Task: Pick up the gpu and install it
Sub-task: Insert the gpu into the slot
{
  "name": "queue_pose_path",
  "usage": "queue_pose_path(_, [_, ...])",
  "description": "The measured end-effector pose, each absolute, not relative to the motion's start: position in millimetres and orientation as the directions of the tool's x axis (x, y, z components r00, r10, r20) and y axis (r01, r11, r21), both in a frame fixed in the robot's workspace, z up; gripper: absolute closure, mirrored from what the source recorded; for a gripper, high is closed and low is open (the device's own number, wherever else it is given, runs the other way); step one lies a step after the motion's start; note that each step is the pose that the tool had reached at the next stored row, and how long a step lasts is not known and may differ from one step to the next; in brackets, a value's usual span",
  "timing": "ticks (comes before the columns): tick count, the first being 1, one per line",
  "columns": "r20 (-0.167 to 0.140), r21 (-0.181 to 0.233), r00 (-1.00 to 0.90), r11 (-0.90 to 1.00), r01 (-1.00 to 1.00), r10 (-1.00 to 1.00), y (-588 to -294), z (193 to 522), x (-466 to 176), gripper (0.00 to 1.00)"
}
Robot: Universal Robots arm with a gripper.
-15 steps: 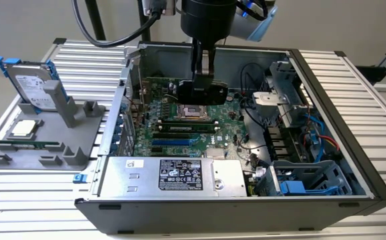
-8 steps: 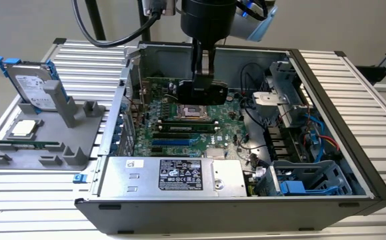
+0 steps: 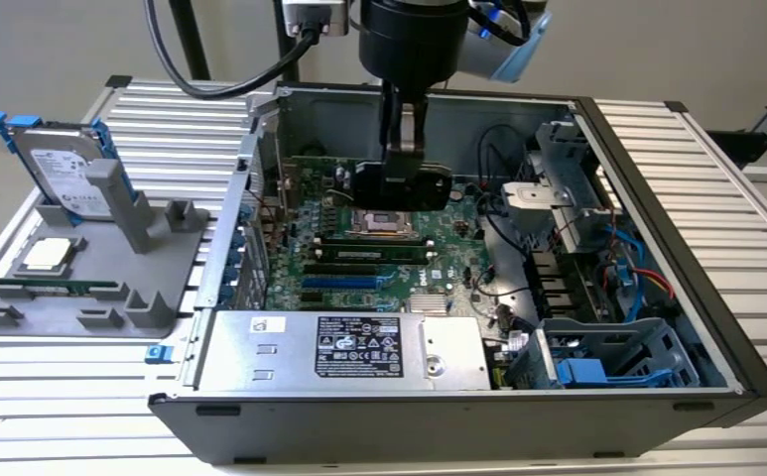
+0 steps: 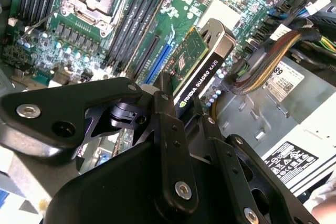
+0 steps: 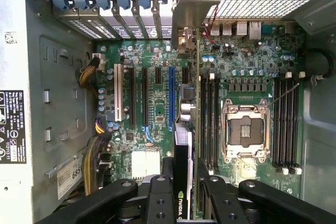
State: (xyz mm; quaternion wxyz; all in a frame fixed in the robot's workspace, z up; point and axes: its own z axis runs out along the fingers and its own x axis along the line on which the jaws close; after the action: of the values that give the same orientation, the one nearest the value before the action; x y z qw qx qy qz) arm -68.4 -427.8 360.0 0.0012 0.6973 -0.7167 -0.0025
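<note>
tool (image 5: 184,184): clamped on gpu (image 5: 182,142)
gpu: edge-on over mobo (image 5: 157,111) slots, so connector can meet one
where: inside open case (image 3: 423,431)

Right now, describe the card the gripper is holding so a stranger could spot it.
Look into the open computer case at the green motherboard. Clamped on edge in the black gripper above it is the gpu: a slim green card with a black edge, unlike the empty slots beside it.
</note>
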Motion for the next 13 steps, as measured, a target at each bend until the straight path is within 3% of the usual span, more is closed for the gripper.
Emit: queue_pose_path(13, [0.001,0.005,-0.027,0.027,-1.0,-1.0,-427.7,356.5,-68.4,1.0])
